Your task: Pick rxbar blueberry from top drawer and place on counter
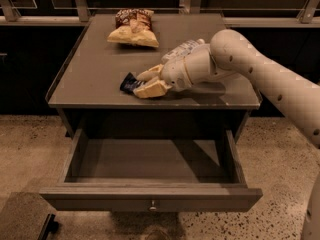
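On the counter (90,69), near its front edge, the gripper (138,85) sits low. Its two tan fingers (152,89) are starting to open around the rxbar blueberry (129,82), one finger on each side. The bar is no longer in the top drawer (125,198). The drawer hangs open below, and I see nothing in it.

The bar sticks out past the fingertips, toward the left side of the view. Its long side runs the same way the fingers point, mostly left to right. The bar is right down by the counter top. I cannot tell if its bottom touches the top or hangs just over it. There is only one arm (270,79), and it reaches in from the right.

The bar looks small, flat and dark, with a bit of pale print on its wrapper. Most of it is hidden between the fingers.

I think the job is almost done. What is left is to let the fingers go further apart so the bar lies flat, then lift away. There is bare counter under and left of the bar. The chip bag (132,30) is well apart at the back. The bottle (181,49) lies right against the gripper's wrist, pushed askew.
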`<action>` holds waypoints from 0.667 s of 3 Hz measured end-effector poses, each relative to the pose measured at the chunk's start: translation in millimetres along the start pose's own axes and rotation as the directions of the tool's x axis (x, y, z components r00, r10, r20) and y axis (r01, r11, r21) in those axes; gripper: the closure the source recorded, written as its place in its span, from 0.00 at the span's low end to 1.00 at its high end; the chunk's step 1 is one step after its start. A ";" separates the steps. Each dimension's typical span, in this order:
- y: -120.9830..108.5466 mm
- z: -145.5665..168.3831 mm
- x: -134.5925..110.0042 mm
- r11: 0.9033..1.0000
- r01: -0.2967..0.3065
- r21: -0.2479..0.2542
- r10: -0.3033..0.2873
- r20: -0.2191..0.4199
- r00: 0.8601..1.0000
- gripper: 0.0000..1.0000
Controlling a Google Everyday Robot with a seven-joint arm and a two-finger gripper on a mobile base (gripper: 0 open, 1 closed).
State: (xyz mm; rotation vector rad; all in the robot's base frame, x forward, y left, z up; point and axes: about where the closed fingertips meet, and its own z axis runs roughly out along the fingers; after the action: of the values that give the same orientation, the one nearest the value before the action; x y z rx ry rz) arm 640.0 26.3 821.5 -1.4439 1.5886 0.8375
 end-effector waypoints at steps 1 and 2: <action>0.0 0.0 0.0 1.000 0.000 0.000 0.000 0.000 1.000 0.59; 0.0 0.1 0.0 1.000 0.000 0.000 0.000 0.000 1.000 0.36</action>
State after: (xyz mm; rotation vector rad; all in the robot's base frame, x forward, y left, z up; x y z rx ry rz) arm 640.0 26.4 821.5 -1.4439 1.5885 0.8376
